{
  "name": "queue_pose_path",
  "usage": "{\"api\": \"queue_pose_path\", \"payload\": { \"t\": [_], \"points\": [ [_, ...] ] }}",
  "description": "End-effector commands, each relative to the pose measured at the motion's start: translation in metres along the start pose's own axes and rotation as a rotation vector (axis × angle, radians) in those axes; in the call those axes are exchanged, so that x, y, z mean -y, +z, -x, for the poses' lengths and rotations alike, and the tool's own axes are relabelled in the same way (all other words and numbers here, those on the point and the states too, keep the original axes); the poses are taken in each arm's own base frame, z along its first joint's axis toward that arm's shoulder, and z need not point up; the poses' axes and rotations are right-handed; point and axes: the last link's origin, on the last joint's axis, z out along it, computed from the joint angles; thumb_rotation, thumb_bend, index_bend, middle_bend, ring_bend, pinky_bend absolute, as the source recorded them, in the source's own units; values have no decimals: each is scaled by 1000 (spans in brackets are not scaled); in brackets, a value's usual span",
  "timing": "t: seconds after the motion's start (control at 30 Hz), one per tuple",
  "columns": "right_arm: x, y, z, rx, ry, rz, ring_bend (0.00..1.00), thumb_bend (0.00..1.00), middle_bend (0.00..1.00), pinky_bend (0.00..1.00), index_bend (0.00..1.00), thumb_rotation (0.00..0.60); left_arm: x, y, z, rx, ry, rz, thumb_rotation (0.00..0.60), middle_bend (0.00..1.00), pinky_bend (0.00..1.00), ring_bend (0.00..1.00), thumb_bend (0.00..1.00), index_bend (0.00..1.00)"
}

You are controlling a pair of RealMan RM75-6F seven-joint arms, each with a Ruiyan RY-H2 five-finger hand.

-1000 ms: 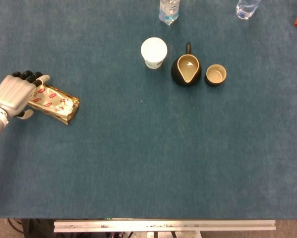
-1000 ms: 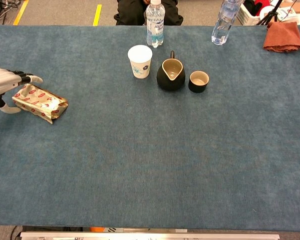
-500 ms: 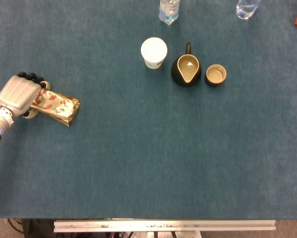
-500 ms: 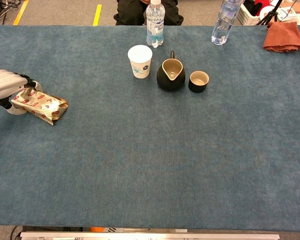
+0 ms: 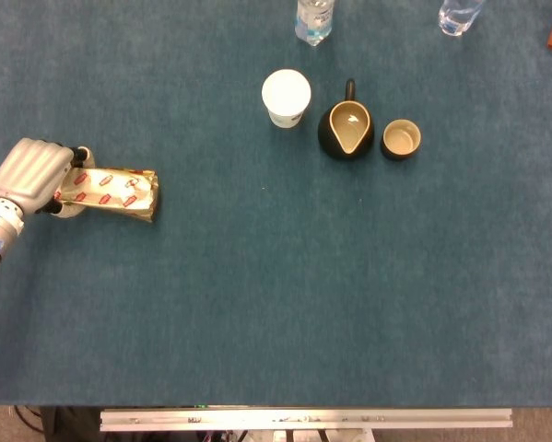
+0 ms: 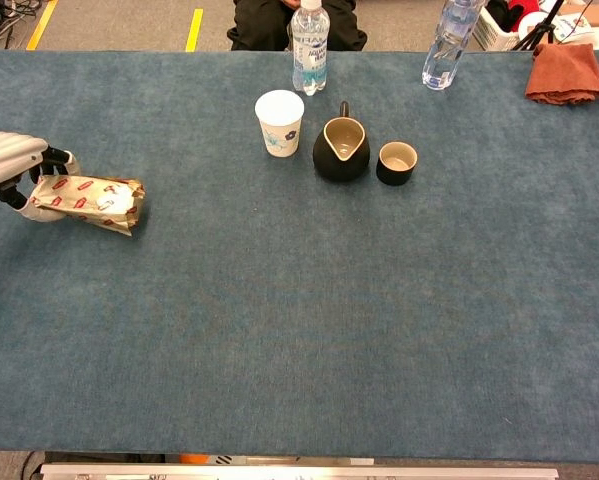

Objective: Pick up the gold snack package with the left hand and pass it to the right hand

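The gold snack package [image 5: 112,192] with red labels is at the table's far left, seen also in the chest view as the package [image 6: 94,200]. My left hand [image 5: 31,175] grips its left end, fingers on the far side and thumb on the near side; the chest view shows the same left hand [image 6: 9,168] at the frame's left edge. The package's right end looks raised a little off the blue cloth. My right hand appears in neither view.
A white paper cup [image 5: 286,97], a black pitcher [image 5: 346,129] and a small black cup [image 5: 401,139] stand in a row at the back centre. Two water bottles [image 6: 310,45] [image 6: 447,40] and an orange cloth [image 6: 565,72] lie along the far edge.
My left hand closed round the package's left end. The package swung from a diagonal lie to nearly level, and its right end lifted and shifted right.
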Motion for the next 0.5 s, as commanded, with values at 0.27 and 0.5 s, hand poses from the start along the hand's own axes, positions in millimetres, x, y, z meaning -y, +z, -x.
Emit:
{"api": "queue_pose_path", "payload": {
  "t": [0.27, 0.5],
  "points": [
    [64, 35, 1, 23, 76, -311, 179, 254, 278, 240, 128, 600, -33, -24, -37, -20, -262, 11, 600, 587, 463, 466, 248, 586],
    [121, 53, 11, 41, 122, -540, 179, 255, 281, 240, 128, 600, -71, -37, -58, 29, -398, 43, 600, 587, 472, 467, 248, 582]
  ]
}}
